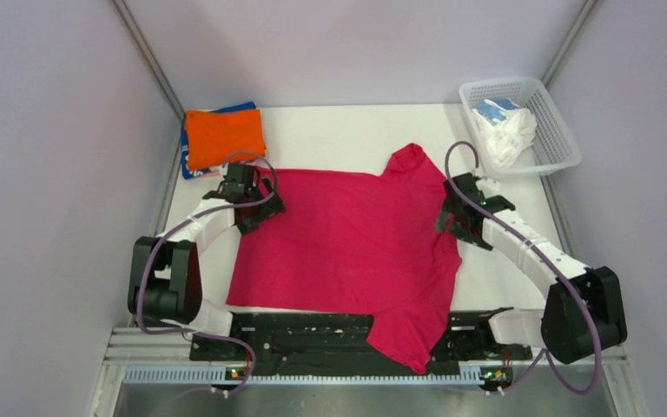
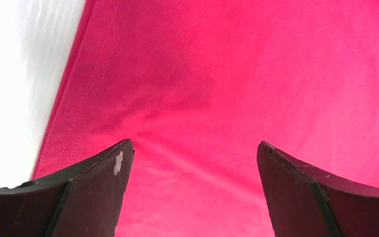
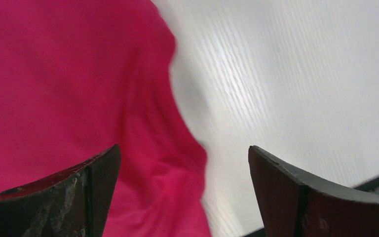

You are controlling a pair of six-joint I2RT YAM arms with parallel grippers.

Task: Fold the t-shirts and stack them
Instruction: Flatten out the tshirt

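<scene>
Left gripper [image 2: 195,148]: fingers spread wide with nothing between them, hanging low over the cloth just inside the stitched hem
Right gripper [image 3: 182,150]: fingers also spread wide and holding nothing, one over the cloth, the other over bare table
Crimson t-shirt [image 1: 347,252]: lies opened out flat in the middle of the table [image 1: 347,135], hem toward the left edge, shoulders toward the right
Far sleeve [image 1: 408,161]: points toward the far edge, just beside the right gripper
Near sleeve [image 1: 399,343]: hangs over the near edge, draped across the black mounting rail [image 1: 295,334]
Finished stack: orange t-shirt [image 1: 224,135] folded on top of a blue t-shirt [image 1: 191,163] in the far left corner, close to the left gripper
Waiting: white and light-blue t-shirts [image 1: 504,130] bundled in the white mesh basket [image 1: 564,130] at the far right corner
Step, as I judge it: both grippers still moving into place for a first fold, none made yet
Risk one: the right gripper straddles the cloth edge, so closing there may catch only a sliver or nothing, and the fold would go skew
Risk two: the draped sleeve could snag on the rail when the shirt is lifted, dragging it out of square
Risk three: a wide swing of the left arm could knock the orange stack
</scene>
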